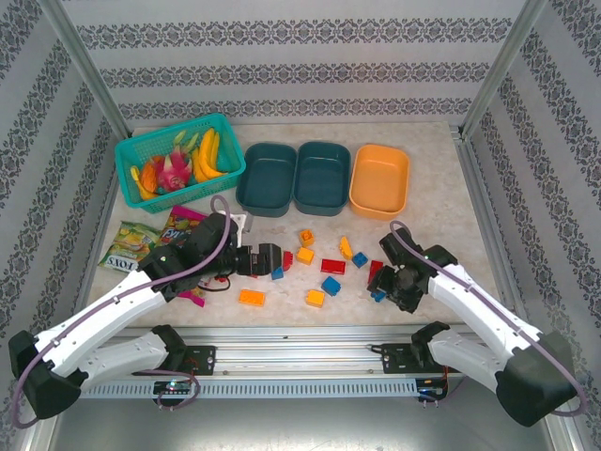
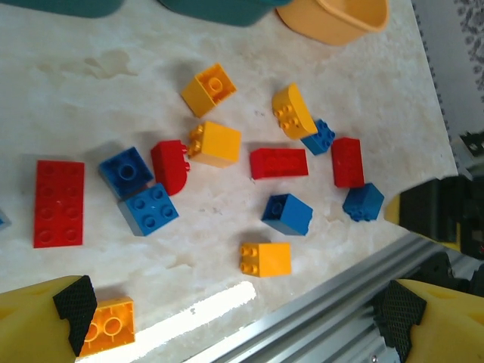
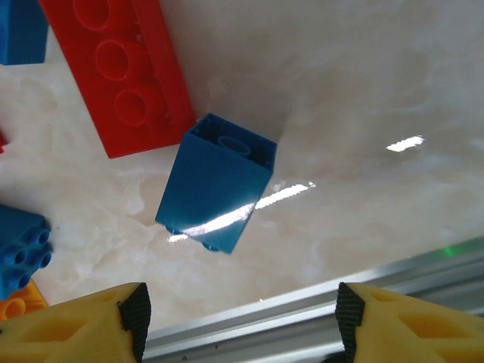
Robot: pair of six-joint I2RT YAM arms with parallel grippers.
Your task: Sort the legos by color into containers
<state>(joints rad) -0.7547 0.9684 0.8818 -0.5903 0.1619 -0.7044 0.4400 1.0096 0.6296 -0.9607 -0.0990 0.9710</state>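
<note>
Red, blue and orange legos (image 1: pixel 332 266) lie scattered on the marble table in front of two dark teal containers (image 1: pixel 268 178) (image 1: pixel 322 177) and an orange container (image 1: pixel 379 180). My left gripper (image 1: pixel 266 260) hovers open at the left end of the scatter. In its wrist view the left gripper (image 2: pixel 236 314) has nothing between its fingers, and an orange brick (image 2: pixel 265 259) and a blue brick (image 2: pixel 287 213) lie just ahead. My right gripper (image 1: pixel 390 284) is low over the right end. There the right gripper (image 3: pixel 242 321) stands open. A blue brick (image 3: pixel 217 181) on its side lies ahead of the fingertips, beside a red brick (image 3: pixel 121 72).
A turquoise mesh basket (image 1: pixel 178 160) of toy fruit stands at the back left, with snack bags (image 1: pixel 131 242) in front of it. An aluminium rail (image 1: pixel 310 334) runs along the table's near edge, close behind both grippers. Metal frame posts rise at the back corners.
</note>
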